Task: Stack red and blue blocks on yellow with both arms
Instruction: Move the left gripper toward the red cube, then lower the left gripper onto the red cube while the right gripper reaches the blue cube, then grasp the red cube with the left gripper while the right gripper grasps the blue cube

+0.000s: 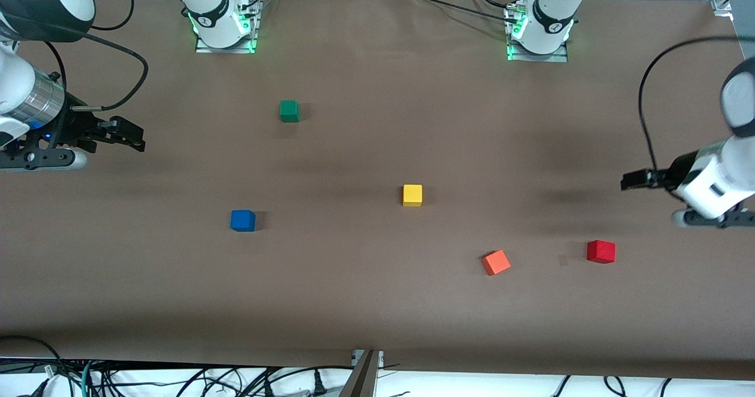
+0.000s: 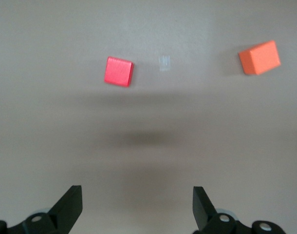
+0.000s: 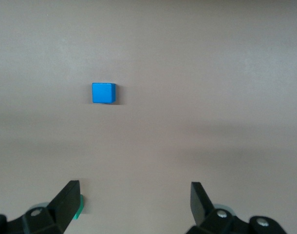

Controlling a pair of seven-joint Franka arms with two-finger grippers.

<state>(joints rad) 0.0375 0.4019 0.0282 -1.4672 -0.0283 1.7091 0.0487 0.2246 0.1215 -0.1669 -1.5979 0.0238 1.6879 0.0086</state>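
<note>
The yellow cube (image 1: pixel 412 195) sits near the table's middle. The blue cube (image 1: pixel 242 220) lies toward the right arm's end, slightly nearer the front camera; it also shows in the right wrist view (image 3: pixel 103 92). The red cube (image 1: pixel 601 251) lies toward the left arm's end, nearer the camera; it also shows in the left wrist view (image 2: pixel 119 71). My left gripper (image 1: pixel 630 180) is open and empty, up in the air above the table at the left arm's end; in its wrist view (image 2: pixel 138 204) the jaws stand wide apart. My right gripper (image 1: pixel 137 138) is open and empty, raised at the right arm's end, jaws wide (image 3: pixel 135 202).
An orange cube (image 1: pixel 496 262) lies between the yellow and red cubes, nearer the camera, and shows in the left wrist view (image 2: pixel 259 57). A green cube (image 1: pixel 289 111) sits nearer the robot bases; its edge shows by one right finger (image 3: pixel 79 207). Brown paper covers the table (image 1: pixel 377 302).
</note>
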